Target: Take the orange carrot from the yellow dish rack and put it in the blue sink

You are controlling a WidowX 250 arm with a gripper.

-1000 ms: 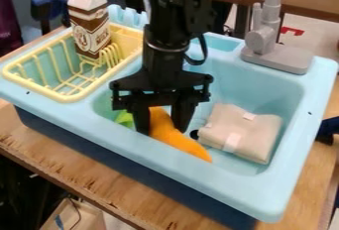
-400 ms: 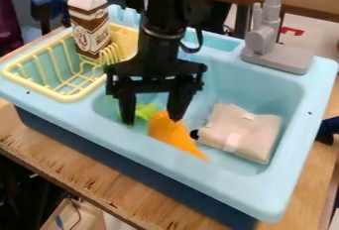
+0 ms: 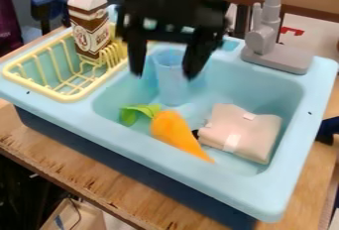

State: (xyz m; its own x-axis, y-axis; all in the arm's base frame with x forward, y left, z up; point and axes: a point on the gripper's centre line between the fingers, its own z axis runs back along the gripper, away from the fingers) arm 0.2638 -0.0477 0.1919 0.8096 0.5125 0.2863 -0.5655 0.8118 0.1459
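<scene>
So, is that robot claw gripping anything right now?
Claw: open, fingers spread apart, holding nothing; the orange carrot lies in the sink.

Toy sink (image 3: 165, 157) on wooden table (image 3: 83, 179)

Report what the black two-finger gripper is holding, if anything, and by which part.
Nothing: the gripper hangs open above the light-blue plastic sink, and the orange toy carrot with green leaves lies inside.
</scene>
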